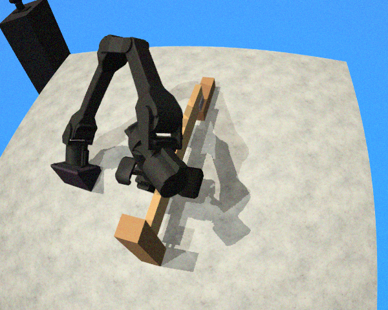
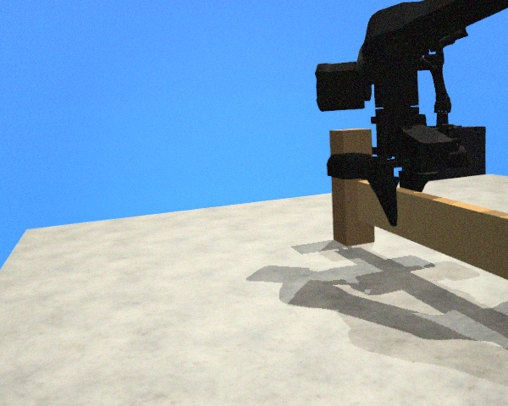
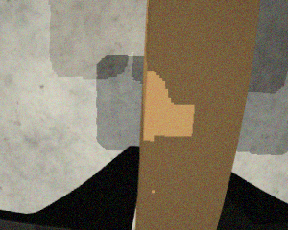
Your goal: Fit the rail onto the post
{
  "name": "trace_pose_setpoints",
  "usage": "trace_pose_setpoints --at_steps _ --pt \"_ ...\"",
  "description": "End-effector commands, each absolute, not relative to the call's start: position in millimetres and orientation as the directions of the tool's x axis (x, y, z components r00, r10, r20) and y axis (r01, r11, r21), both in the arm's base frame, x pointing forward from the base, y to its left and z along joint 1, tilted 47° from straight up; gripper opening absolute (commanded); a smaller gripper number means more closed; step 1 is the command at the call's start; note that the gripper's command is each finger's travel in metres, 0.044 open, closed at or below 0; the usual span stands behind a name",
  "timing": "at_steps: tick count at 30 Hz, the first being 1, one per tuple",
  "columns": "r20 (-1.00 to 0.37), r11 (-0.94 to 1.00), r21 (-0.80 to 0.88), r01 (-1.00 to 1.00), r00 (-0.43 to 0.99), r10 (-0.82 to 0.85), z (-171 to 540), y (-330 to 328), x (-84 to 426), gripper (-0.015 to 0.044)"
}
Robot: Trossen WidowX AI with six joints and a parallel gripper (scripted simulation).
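The long wooden rail is raised off the table and looks about level. Its near end is at the face of the wooden post. No peg shows between them in the exterior view. In the top view thin strips join their shadows, so a small gap may remain; I cannot tell if they touch. The far end is beside the footboard block, at its grey bracket; its exact seating is unclear. My gripper is shut on the rail near the post, one finger on each side.
The arm's dark base stands on the table left of the rail. A tall dark block stands beyond the table's upper left corner. The arm arches over the rail's middle and hides part of it in the top view.
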State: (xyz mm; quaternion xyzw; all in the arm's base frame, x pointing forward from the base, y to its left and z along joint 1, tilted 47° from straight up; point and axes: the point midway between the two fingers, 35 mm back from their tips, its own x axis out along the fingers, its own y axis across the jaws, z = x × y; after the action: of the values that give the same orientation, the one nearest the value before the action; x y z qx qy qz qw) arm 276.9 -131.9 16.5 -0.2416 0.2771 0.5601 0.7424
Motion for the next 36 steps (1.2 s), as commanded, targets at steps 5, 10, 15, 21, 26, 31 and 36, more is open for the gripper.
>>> trace_pose_setpoints --at_steps 5,10,15,21,26,31,36 --pt "-0.684 0.26 -0.053 -0.964 0.225 0.694 15.3 -137.0 276.5 0.0" --pt "-0.684 0.26 -0.053 -0.964 0.225 0.694 14.1 -138.0 276.3 0.0" --pt "-0.684 0.26 -0.053 -0.964 0.225 0.694 12.8 -138.7 276.2 0.0" --pt "-0.684 0.26 -0.053 -0.964 0.225 0.693 11.4 -139.6 276.1 0.0" --pt "-0.685 0.26 -0.053 -0.964 0.225 0.693 10.5 -140.5 275.9 0.0" --pt "-0.685 0.26 -0.053 -0.964 0.225 0.693 9.7 -141.5 275.6 0.0" --pt "-0.685 0.26 -0.053 -0.964 0.225 0.693 8.9 -142.7 275.3 0.0"
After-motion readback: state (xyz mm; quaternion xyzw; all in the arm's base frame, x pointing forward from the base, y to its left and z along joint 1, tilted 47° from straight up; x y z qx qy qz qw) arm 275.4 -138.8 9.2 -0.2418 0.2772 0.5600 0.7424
